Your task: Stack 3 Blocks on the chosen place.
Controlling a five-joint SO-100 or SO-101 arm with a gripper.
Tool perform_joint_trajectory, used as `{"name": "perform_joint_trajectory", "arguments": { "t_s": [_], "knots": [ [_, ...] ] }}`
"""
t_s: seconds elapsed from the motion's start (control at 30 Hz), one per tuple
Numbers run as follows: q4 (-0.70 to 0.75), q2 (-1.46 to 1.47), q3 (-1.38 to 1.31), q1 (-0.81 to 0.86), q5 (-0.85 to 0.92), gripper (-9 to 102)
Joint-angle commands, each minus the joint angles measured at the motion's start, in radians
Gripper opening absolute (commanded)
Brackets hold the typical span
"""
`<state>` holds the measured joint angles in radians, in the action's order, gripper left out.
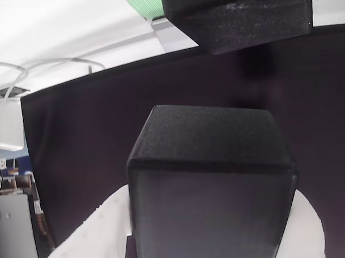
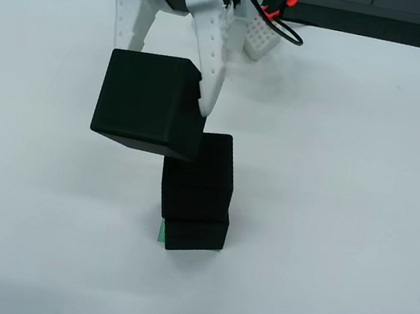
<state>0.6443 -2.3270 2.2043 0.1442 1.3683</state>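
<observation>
White table (image 2: 343, 228) in the view from above — two blocks (image 2: 198, 191) stacked on green-striped patch (image 2: 161, 232). Tool (image 2: 161, 84) clamped on third block (image 2: 150, 103), lifted, up-left of stack, overlapping its top corner — contact unclear.

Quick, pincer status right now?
Pincer: closed on a black block, holding it in the air beside the two stacked blocks.
</observation>
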Motion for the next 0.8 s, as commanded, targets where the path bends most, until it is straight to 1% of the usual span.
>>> {"name": "perform_joint_trajectory", "arguments": {
  "t_s": [0.0,0.13,0.3,0.47,0.6,0.77],
  "knots": [
    [-0.118,-0.041,0.029,-0.008,0.006,24],
    [-0.201,-0.041,0.086,-0.017,0.008,24],
    [-0.422,-0.055,0.225,-0.017,0.034,25],
    [-0.488,-0.098,0.288,-0.034,0.048,25],
    [-0.509,-0.118,0.310,-0.055,0.048,25],
    [-0.611,-0.104,0.345,-0.077,0.055,25]
  ]
}}
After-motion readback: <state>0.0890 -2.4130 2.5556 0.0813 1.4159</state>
